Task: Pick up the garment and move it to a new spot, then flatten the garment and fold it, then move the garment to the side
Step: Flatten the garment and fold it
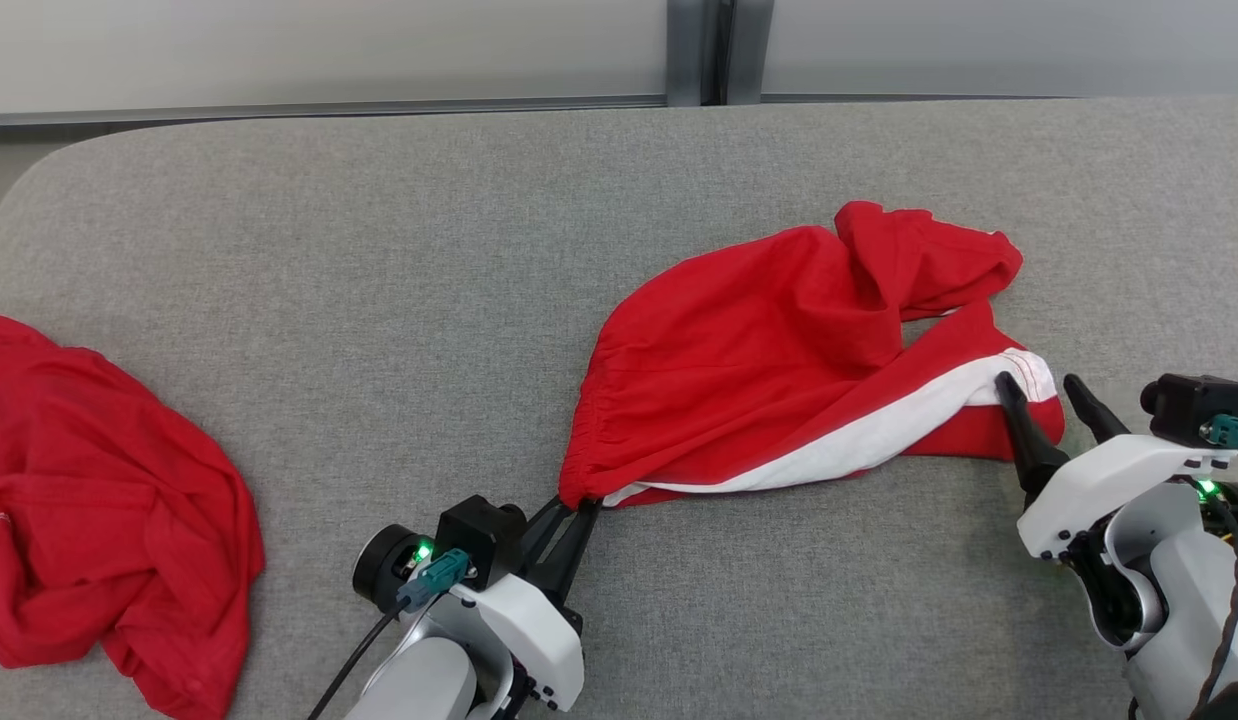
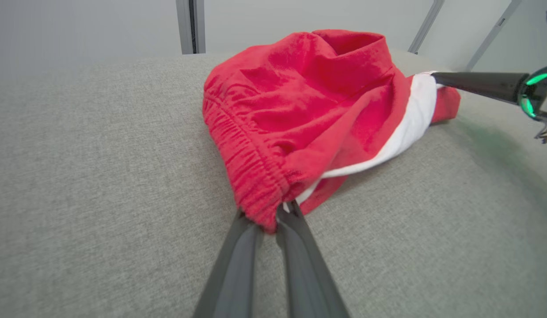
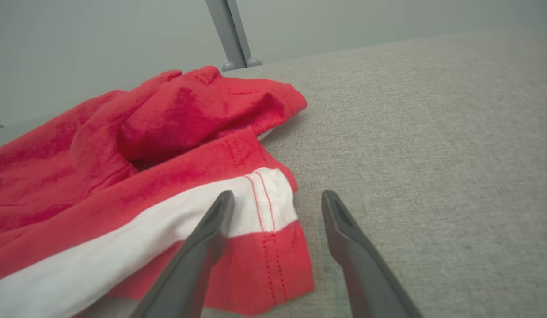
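The garment (image 1: 759,350), red with a white stripe (image 1: 859,440), lies crumpled on the grey table (image 1: 379,250), right of the middle in the head view. One end is bunched and folded over itself towards the far edge. The left gripper (image 1: 579,505) is clenched on the gathered waistband (image 2: 251,176) at its near left corner. In the left wrist view the two fingers pinch that elastic edge between their tips, low over the table. The right gripper (image 1: 1039,385) stands released at the garment's other end, jaws spread wide. In the right wrist view one finger (image 3: 211,225) lies over the white stripe by the stitched hem (image 3: 273,247), and the other (image 3: 344,229) is over bare table just beside that hem. Whether the first finger actually touches the fabric is hard to tell from these angles. Nothing is caught between them. Well apart, at the table's left edge, lies a second red cloth (image 1: 99,480) in a loose heap.
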Robot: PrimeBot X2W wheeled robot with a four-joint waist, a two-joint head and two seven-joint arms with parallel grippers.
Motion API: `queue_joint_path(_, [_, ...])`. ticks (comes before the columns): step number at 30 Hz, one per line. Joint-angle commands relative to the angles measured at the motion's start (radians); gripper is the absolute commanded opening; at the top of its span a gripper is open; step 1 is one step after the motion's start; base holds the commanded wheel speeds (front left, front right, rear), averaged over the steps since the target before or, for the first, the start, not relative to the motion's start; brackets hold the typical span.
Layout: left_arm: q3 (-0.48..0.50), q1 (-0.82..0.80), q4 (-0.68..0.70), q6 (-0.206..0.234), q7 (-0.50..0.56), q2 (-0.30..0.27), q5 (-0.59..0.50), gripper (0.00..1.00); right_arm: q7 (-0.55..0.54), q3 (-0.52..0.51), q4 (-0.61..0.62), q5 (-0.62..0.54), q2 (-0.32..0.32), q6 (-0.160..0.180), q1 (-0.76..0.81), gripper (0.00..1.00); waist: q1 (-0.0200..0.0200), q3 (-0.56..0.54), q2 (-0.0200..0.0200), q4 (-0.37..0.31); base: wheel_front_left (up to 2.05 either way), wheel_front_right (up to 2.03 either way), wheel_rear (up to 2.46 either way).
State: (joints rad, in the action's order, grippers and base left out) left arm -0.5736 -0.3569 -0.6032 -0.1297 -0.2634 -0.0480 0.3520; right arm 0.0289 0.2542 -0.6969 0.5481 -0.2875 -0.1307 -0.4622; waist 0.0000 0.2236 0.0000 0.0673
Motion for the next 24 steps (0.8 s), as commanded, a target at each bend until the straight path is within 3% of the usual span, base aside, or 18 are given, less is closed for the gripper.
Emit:
queue_joint_path(1, [0.002,-0.011,-0.001,0.0,-0.002,-0.005,0.001,0.0,-0.002,0.007,0.001,0.011,-0.009,0.0,-0.007,0.93,0.0,0.0,0.0,0.0,0.0,0.0,0.0])
queue_joint_path(2, [0.002,-0.01,-0.001,0.0,-0.002,-0.005,0.002,0.0,-0.002,0.017,0.002,0.022,-0.015,0.0,-0.006,0.52,0.0,0.0,0.0,0.0,0.0,0.0,0.0])
queue_joint_path(3, [0.002,-0.01,-0.001,0.0,-0.002,-0.005,0.002,0.0,0.002,0.028,0.005,0.034,-0.018,0.0,-0.005,0.29,0.0,0.0,0.0,0.0,0.0,0.0,0.0])
queue_joint_path(4, [0.002,-0.009,-0.001,0.0,-0.002,-0.005,0.002,0.0,0.007,0.039,0.01,0.044,-0.019,0.0,-0.003,0.0,0.0,-0.001,0.0,0.0,0.0,0.0,0.0])
queue_joint_path(18, [0.021,0.0,-0.014,0.0,-0.002,-0.005,-0.009,0.0,0.084,0.103,0.019,0.077,-0.069,0.0,0.03,0.0,0.0,-0.023,0.0,-0.014,0.0,0.0,0.0])
queue_joint_path(24, [0.025,0.011,-0.01,0.0,-0.002,-0.005,0.003,0.0,0.17,0.067,0.002,0.051,-0.066,0.0,0.033,0.0,0.0,-0.038,0.0,-0.016,0.0,0.0,0.0])
